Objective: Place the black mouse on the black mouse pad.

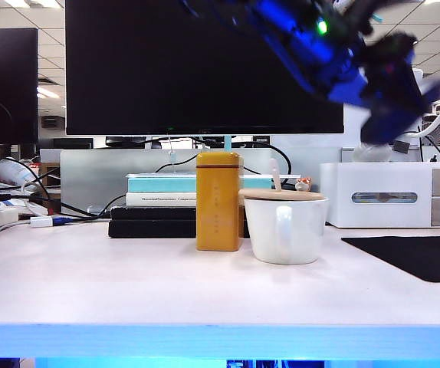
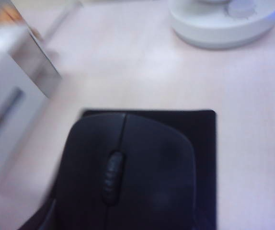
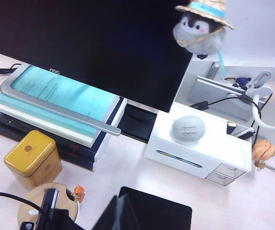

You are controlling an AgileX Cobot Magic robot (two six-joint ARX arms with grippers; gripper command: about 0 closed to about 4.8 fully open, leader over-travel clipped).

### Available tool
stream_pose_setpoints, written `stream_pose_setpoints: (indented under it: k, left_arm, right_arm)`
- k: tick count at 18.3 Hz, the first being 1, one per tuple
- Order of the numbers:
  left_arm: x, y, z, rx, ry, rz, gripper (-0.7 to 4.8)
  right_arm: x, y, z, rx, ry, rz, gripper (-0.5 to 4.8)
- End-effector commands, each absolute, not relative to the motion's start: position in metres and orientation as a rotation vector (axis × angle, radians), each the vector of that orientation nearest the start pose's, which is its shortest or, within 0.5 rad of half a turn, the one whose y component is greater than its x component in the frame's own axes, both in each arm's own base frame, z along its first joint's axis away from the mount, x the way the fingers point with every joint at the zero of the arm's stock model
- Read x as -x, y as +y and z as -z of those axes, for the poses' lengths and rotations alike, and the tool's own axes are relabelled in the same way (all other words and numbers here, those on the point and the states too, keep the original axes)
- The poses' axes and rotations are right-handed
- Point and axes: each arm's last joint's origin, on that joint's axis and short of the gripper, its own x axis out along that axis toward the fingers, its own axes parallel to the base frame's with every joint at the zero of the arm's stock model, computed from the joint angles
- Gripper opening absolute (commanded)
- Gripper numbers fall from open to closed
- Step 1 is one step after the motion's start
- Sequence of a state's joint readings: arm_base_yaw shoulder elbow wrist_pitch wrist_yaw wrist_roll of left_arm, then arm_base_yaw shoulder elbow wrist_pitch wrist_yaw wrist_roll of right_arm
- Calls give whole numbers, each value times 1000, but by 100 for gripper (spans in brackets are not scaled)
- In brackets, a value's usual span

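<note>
The black mouse (image 2: 142, 167) fills the near part of the left wrist view, scroll wheel up, held in my left gripper. Only a dark finger edge (image 2: 38, 219) shows beside it. It hangs over the black mouse pad (image 2: 202, 139), above the pad's near corner. In the exterior view the left arm reaches across to the upper right as a blue blur, with the left gripper (image 1: 391, 107) high above the mouse pad (image 1: 412, 257). My right gripper (image 3: 121, 214) is shut and empty, high above the edge of the mouse pad (image 3: 166, 213).
A white mug with a wooden lid (image 1: 285, 226) and a yellow tin (image 1: 218, 201) stand mid-desk before a stack of books (image 1: 159, 207) and a monitor (image 1: 205, 61). A white drawer box (image 1: 392, 195) sits behind the pad. A white round base (image 2: 223, 24) lies beyond it.
</note>
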State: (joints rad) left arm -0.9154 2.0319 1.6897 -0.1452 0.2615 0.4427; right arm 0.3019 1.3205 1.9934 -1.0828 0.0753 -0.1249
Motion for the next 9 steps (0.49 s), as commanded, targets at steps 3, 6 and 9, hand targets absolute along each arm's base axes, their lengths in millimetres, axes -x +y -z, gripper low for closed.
stream_pose_setpoints:
  k: [3, 6, 9]
  left_arm:
    - [-278, -370, -253, -611, 481, 1126, 57]
    - [-273, -365, -245, -591, 616, 1117, 57]
    - [-268, -364, -242, -603, 673, 1129, 57]
  right_arm:
    - [-186, 56, -524, 193, 365, -252, -5]
    - [-186, 56, -524, 192, 361, -252, -5]
    - [-186, 56, -524, 193, 364, -252, -5]
